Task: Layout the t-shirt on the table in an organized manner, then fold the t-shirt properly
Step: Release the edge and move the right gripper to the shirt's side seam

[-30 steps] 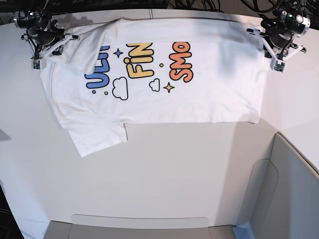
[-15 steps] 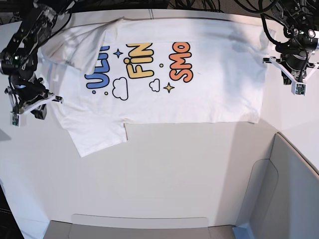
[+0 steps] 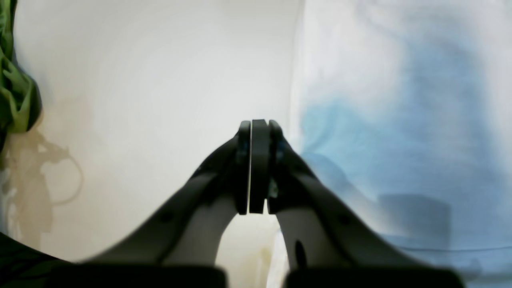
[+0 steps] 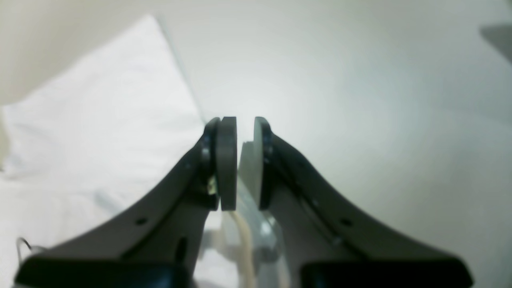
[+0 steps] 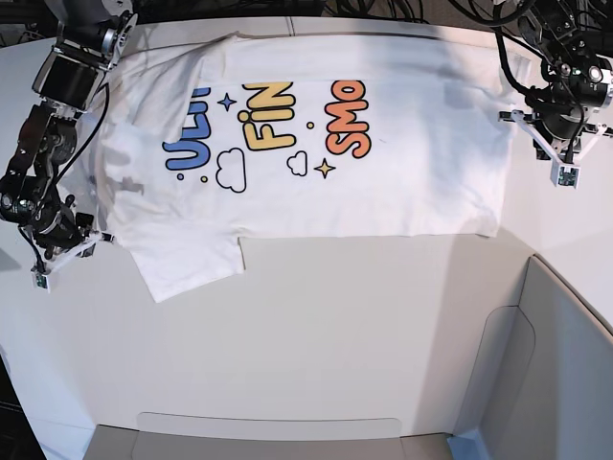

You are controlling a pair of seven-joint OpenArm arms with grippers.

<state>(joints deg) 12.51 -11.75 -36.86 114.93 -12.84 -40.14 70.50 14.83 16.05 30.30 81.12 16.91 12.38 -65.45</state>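
The white t-shirt [image 5: 316,163] lies spread on the table [image 5: 316,326], print side up, with its far edge folded over the ends of the blue, yellow and orange words. One sleeve [image 5: 187,259] sticks out toward the near left. My right gripper [image 5: 72,244] hovers just left of that sleeve. In the right wrist view its pads [image 4: 227,160] stand a narrow gap apart with nothing between them, and the sleeve corner [image 4: 100,120] lies to their left. My left gripper [image 5: 548,134] hangs beside the shirt's right edge [image 3: 400,100], its pads [image 3: 258,168] pressed together and empty.
A grey panel [image 5: 560,364] rises at the near right and a flat grey tray [image 5: 268,436] lies along the near edge. Dark cables [image 5: 402,10] run behind the table's far edge. Something green [image 3: 16,92] shows at the left of the left wrist view.
Both arms left the shirt's far corners. The right arm swept down the shirt's left side to the sleeve and its jaws parted slightly. The left arm moved nearer along the right edge, still shut.
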